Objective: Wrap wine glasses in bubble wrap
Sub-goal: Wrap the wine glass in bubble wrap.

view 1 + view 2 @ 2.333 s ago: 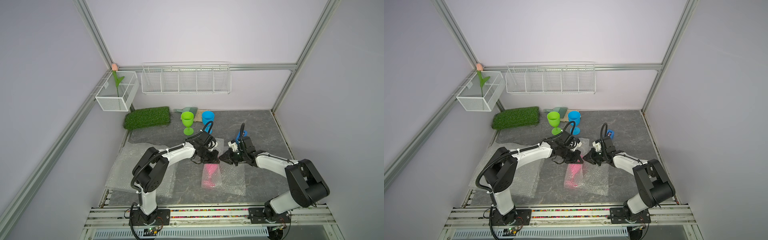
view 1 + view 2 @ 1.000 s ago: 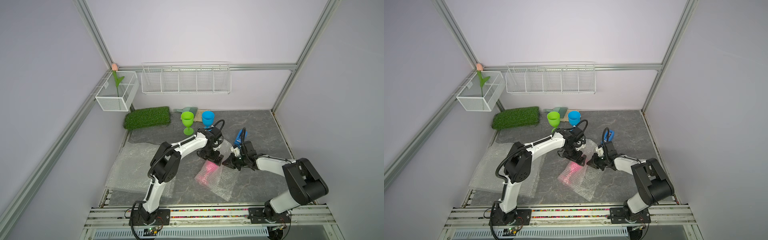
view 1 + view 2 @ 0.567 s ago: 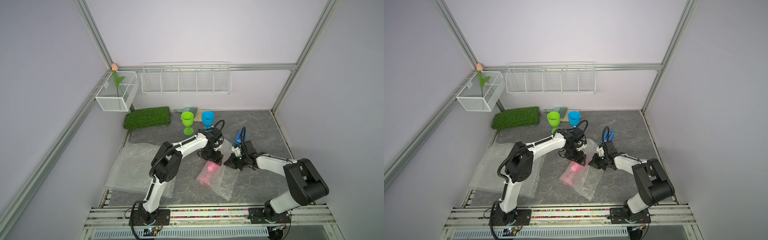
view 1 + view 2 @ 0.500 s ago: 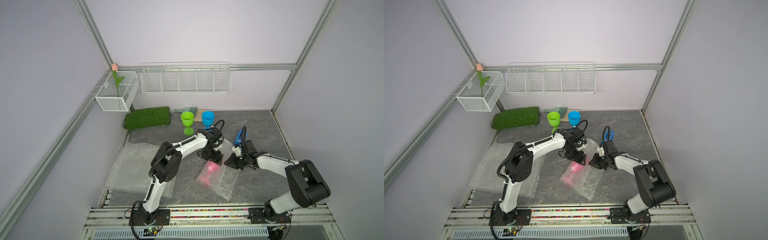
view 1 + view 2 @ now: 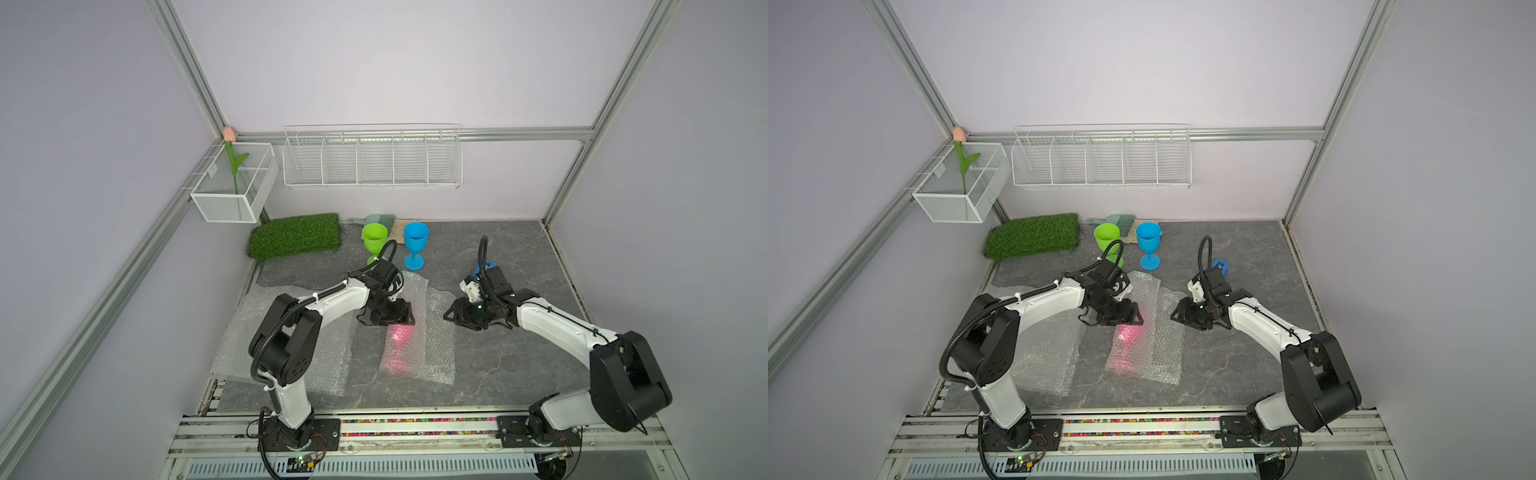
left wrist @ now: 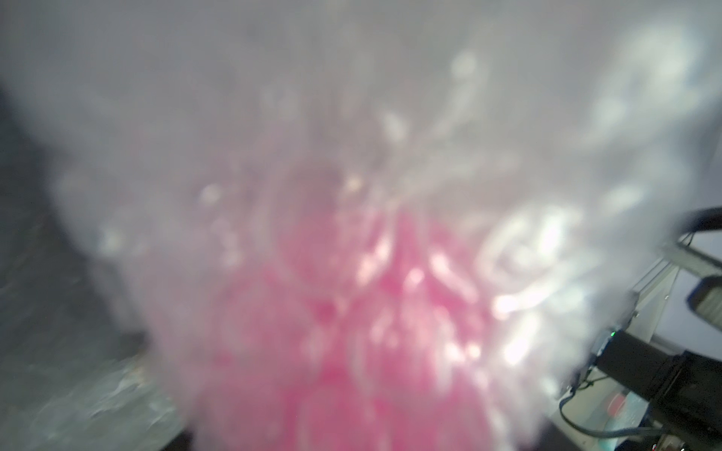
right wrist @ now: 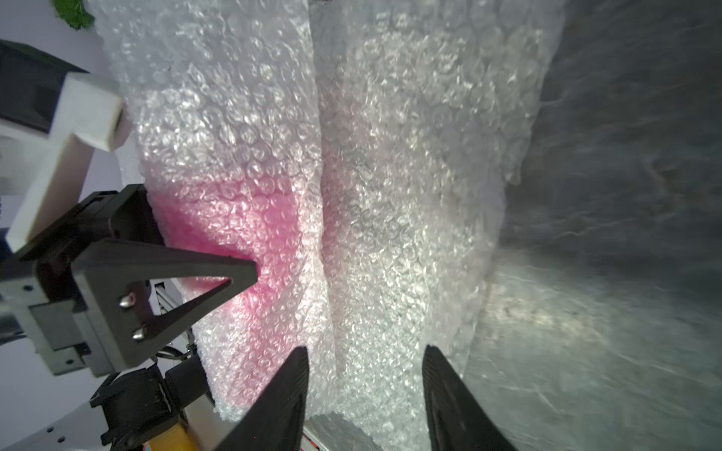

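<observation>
A: On the grey table [image 5: 519,353], where's the pink goblet [image 5: 398,347]?
B: Lying rolled inside bubble wrap [image 5: 438,336]. Left gripper [image 5: 390,318] sits on its far end; it's wide open, closing.
A: Right gripper [image 7: 365,353]?
B: Jaws parted, empty, at the wrap's right edge.
</observation>
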You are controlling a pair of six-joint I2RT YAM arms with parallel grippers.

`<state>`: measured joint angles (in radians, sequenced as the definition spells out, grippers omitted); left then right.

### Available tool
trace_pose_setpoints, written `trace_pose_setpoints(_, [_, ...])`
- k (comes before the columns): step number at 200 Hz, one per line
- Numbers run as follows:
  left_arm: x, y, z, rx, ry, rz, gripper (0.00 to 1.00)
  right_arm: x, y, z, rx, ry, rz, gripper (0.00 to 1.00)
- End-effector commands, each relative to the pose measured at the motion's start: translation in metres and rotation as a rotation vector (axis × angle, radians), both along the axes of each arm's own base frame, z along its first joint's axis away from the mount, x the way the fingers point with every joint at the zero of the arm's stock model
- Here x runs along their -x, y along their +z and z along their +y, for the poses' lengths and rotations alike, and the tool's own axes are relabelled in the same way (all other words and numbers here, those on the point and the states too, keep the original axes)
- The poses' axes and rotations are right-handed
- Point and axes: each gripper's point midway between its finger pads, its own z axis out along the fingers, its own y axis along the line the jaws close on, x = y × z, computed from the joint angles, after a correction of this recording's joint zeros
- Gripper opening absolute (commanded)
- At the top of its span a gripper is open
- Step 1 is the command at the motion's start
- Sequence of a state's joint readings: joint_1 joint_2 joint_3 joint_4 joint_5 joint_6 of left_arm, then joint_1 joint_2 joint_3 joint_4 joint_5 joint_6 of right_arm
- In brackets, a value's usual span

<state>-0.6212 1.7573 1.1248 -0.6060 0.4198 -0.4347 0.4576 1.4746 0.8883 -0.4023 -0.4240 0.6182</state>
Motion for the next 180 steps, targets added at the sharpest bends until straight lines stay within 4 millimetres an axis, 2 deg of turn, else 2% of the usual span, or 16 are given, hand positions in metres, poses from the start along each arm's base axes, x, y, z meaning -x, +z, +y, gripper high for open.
trace_pose_setpoints(1, [-0.002, -0.007, 0.02, 0.025, 0.168, -0.003, 0.73, 0.008, 0.004, 0.036, -0.063, 0.085, 0.043, 0.47])
trace_pose_setpoints(31, [0.003, -0.009, 0.043, 0.059, 0.303, -0.017, 0.73, 0.016, -0.001, 0.074, -0.132, 0.158, 0.108, 0.41])
trace_pose_setpoints(60, [0.008, -0.011, 0.044, 0.072, 0.308, -0.008, 0.73, 0.034, -0.011, 0.097, -0.159, 0.211, 0.168, 0.33])
trace_pose_setpoints(115, [0.006, -0.005, 0.034, 0.107, 0.25, -0.011, 0.71, 0.069, -0.048, 0.113, -0.116, 0.247, 0.247, 0.24])
trace_pose_setpoints(151, [0.004, 0.0, 0.03, 0.115, 0.231, -0.01, 0.69, 0.089, -0.055, 0.126, -0.123, 0.273, 0.272, 0.18])
trace_pose_setpoints(180, [0.005, -0.001, 0.035, 0.07, 0.221, -0.01, 0.69, 0.103, -0.057, 0.128, -0.118, 0.297, 0.287, 0.17])
